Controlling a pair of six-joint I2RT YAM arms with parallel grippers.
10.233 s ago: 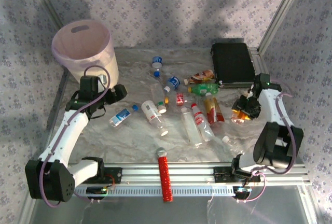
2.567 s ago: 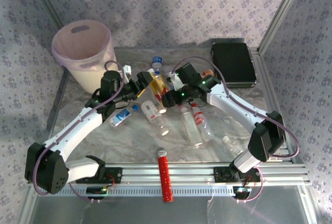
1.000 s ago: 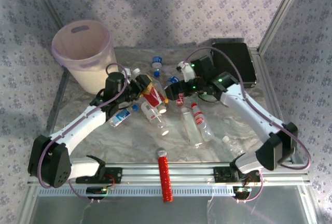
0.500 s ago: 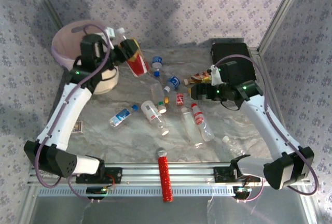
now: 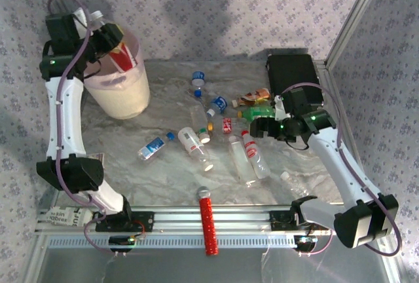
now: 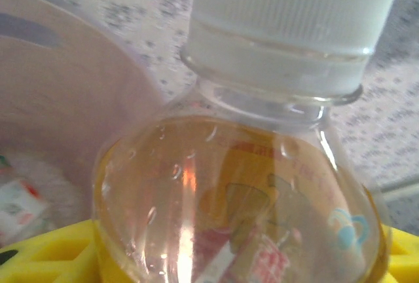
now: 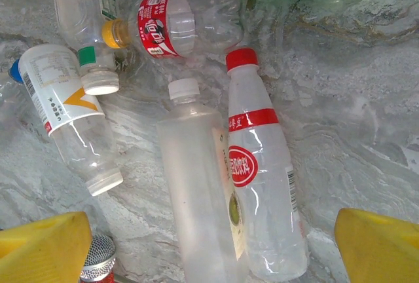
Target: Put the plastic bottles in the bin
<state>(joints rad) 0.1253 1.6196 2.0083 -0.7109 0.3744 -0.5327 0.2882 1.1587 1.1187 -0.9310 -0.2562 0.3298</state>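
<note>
The grey marbled bench (image 5: 131, 178) carries a large round pale pink-and-cream translucent plastic bin (image 5: 124, 93), upright at its far left corner, and a flat black rectangular case (image 5: 294, 78) at the far right. Between them, on their sides, lie a frosted clear plastic bottle with a white cap (image 5: 241, 162) just beside a clear red-capped bottle (image 5: 255, 157), a green bottle (image 5: 252, 111), a white-labelled bottle (image 5: 194, 144) and a small blue-labelled bottle (image 5: 152, 147). A red ribbed cylinder with a grey tip (image 5: 207, 221) lies across the near rail
</note>
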